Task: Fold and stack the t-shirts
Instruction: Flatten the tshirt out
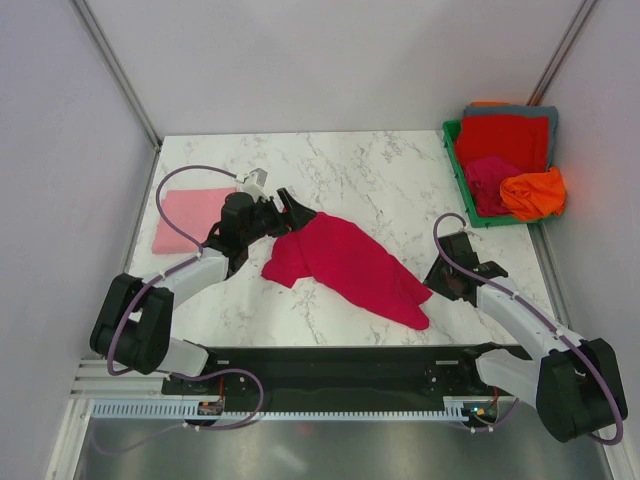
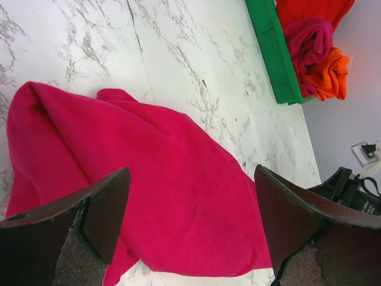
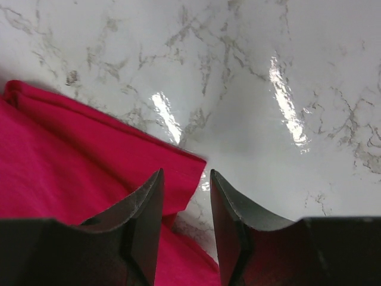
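A deep crimson t-shirt (image 1: 345, 265) lies crumpled and stretched slantwise across the middle of the marble table. A light pink folded t-shirt (image 1: 192, 220) lies flat at the left. My left gripper (image 1: 287, 208) hovers over the crimson shirt's upper left end. In the left wrist view it (image 2: 193, 199) is wide open, with the shirt (image 2: 149, 173) below it and nothing held. My right gripper (image 1: 436, 278) is at the shirt's lower right corner. In the right wrist view it (image 3: 186, 182) is slightly open and empty, with the shirt's corner (image 3: 119, 161) just ahead of its tips.
A green bin (image 1: 455, 160) stands at the back right. It holds a red shirt (image 1: 503, 140), a magenta one (image 1: 490, 180), an orange one (image 1: 535, 192) and a grey one (image 1: 520, 110). The bin also shows in the left wrist view (image 2: 271, 47). Walls enclose the table.
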Tool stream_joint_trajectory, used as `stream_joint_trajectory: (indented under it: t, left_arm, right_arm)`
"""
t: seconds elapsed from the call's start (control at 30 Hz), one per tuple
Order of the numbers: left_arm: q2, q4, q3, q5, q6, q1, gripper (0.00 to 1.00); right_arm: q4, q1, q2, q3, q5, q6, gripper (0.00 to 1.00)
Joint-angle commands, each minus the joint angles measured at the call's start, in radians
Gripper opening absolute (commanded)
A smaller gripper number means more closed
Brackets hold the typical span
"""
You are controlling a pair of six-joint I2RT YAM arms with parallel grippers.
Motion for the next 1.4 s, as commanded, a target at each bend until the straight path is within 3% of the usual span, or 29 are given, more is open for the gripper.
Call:
stream_joint_trajectory:
  t: [0.0, 0.53, 0.67, 0.77, 1.2, 1.37]
  left_arm:
    - [-0.039, 0.058, -0.006, 0.001, -0.004, -0.003, 0.91]
    - [-0.051, 0.056, -0.012, -0.01, -0.009, -0.003, 0.91]
    - [-0.053, 0.054, -0.012, -0.01, -0.007, -0.003, 0.91]
    - [-0.059, 0.053, -0.015, -0.012, -0.006, -0.002, 0.91]
    - [-0.065, 0.054, -0.016, -0.006, -0.007, -0.002, 0.91]
    - [-0.071, 0.058, -0.019, -0.009, -0.004, -0.002, 0.91]
  right_arm:
    - [0.031, 0.004, 0.007, -0.032, 0.057, 0.06, 0.45]
    - [0.152, 0.032, 0.084, -0.097, 0.016, 0.099, 0.41]
    - [0.194, 0.034, 0.107, -0.109, 0.005, 0.098, 0.25]
    - [0.206, 0.032, 0.13, -0.099, 0.01, 0.089, 0.0]
    - [0.11, 0.031, 0.007, 0.067, 0.072, 0.028, 0.0]
    - [-0.031, 0.009, 0.047, 0.367, 0.125, -0.045, 0.0]
